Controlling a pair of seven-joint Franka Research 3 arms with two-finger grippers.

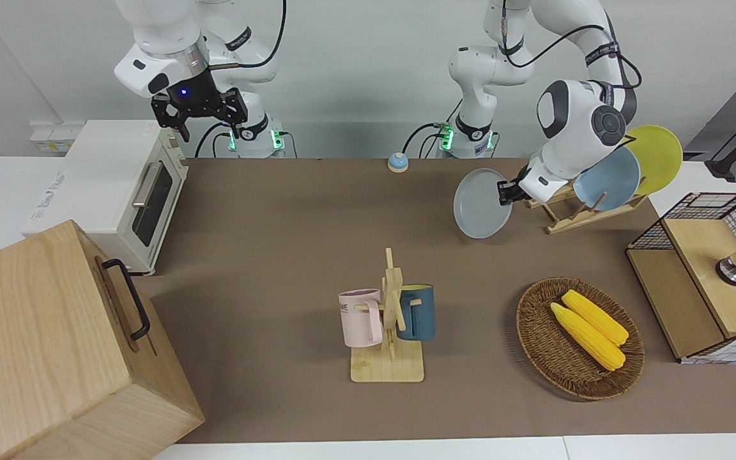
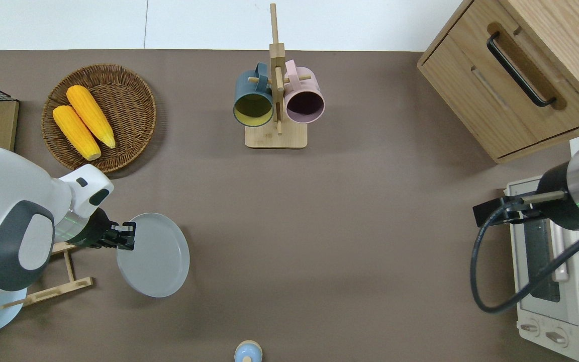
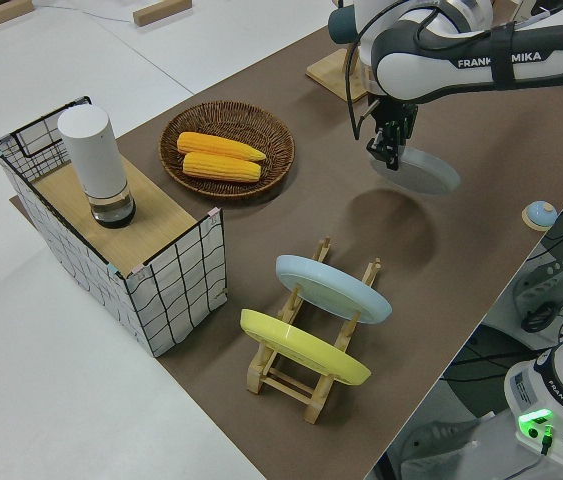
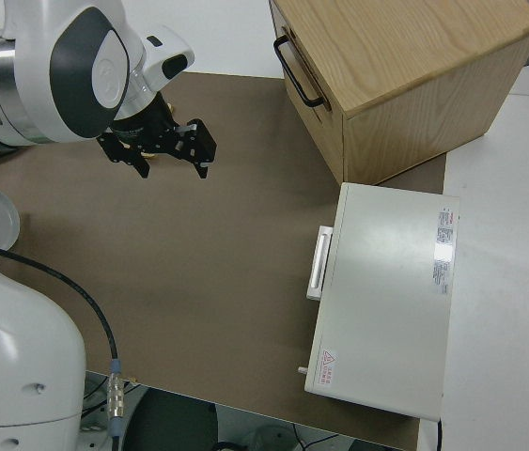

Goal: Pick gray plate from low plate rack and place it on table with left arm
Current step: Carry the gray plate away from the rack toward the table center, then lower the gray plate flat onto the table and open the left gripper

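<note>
One gray plate [image 2: 155,256] in left tool [image 2: 127,237], airborne.

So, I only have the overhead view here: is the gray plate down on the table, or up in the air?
Observer: Up in the air. In the left side view the gray plate hangs from the left pincer, and its shadow lies apart from it on the table.
Operator: The arm covers the rack for me. How many plates are on it?
Observer: Two: a blue plate and a yellow plate lean in the low plate rack.
</note>
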